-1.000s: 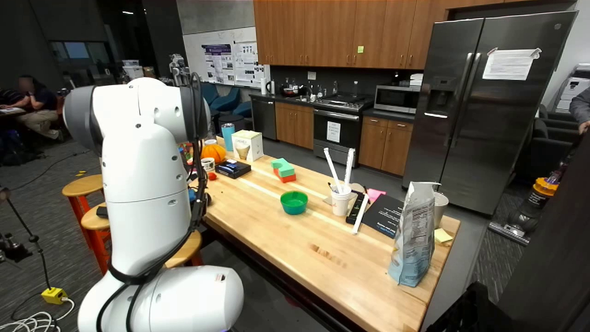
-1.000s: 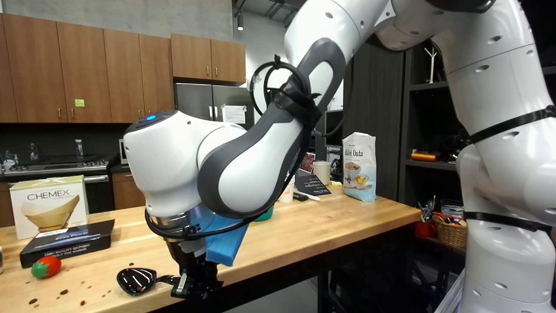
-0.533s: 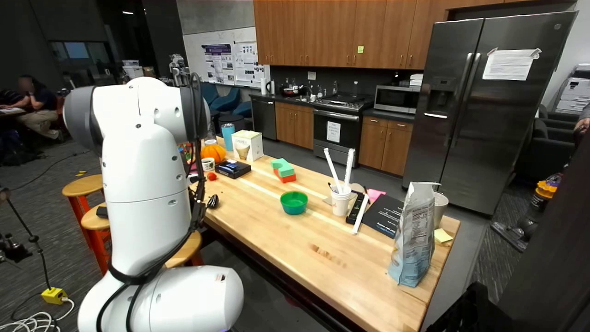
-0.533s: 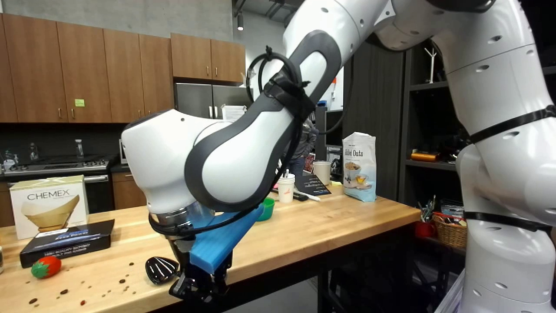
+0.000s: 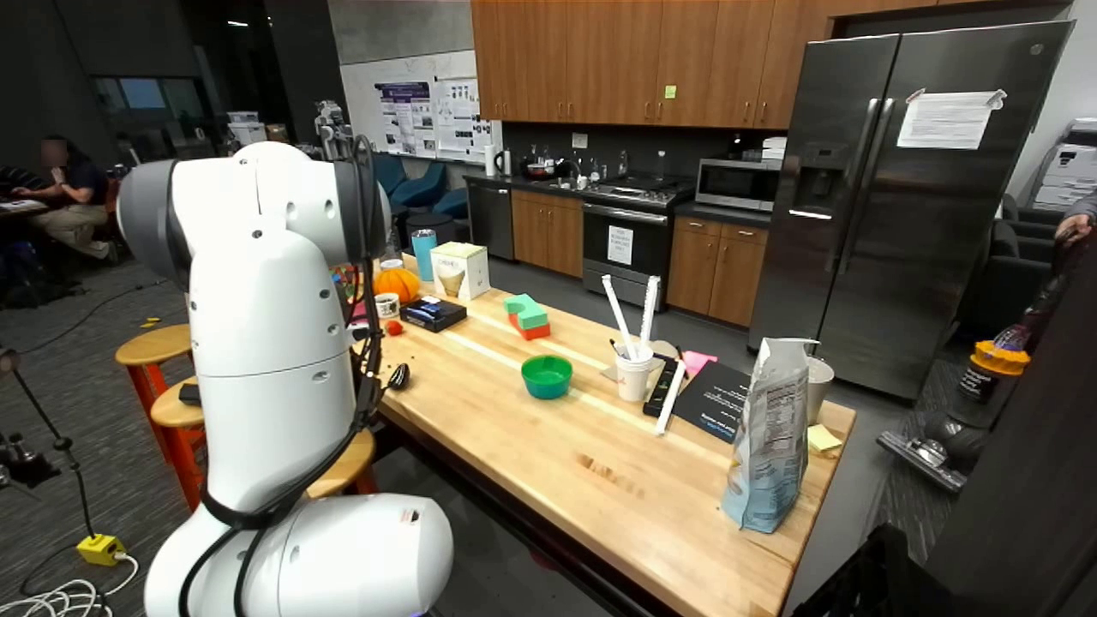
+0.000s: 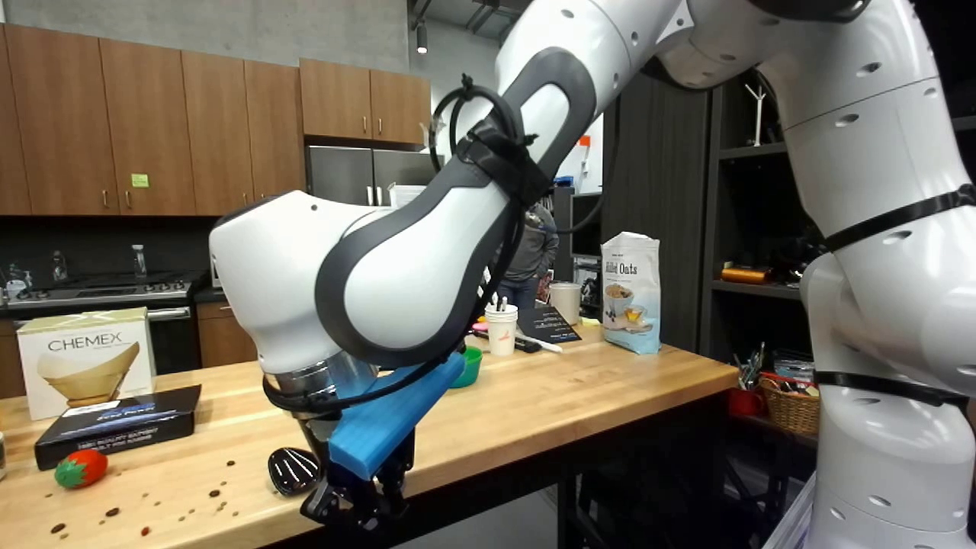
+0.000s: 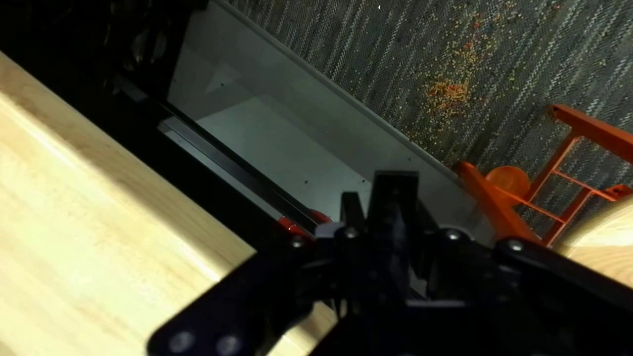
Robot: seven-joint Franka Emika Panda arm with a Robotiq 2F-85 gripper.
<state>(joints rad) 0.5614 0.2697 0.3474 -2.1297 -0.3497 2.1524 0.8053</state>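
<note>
I watched the gripper [image 6: 345, 512] hang low at the front edge of the table [image 6: 579, 389], lower left of centre in an exterior view. Its jaws were drawn close together and, as far as I could make out, gripped the handle of a black spoon [image 6: 293, 470], whose glossy head poked out just left of them. Whether that head touched the wood I couldn't tell.

My first worry was the slim handle: a sharp turn of the wrist, or the head snagging, could twist it loose. The wrist view had floor [image 7: 277, 138] beneath the fingertips, so a lost spoon might drop past the edge. The tabletop filled that view's lower left, and drifting that way risked a knock. A stool [image 7: 494, 207] at its right looked easy to clip on a low swing.

A little farther off, crumbs [image 6: 113, 512] lay at the exterior view's lower left, where a low sweep could scatter them. The toy strawberry [image 6: 81, 468] beyond looked ready to roll at a nudge.

Deeper in, mid-frame, a green bowl [image 6: 471, 370] sat partly hidden by the arm [image 6: 412, 282]; a wide swing might shove it. The paper cup [image 5: 632, 381] seemed top-heavy with its tall straws [image 5: 649, 310], likely to tip if brushed.
</note>
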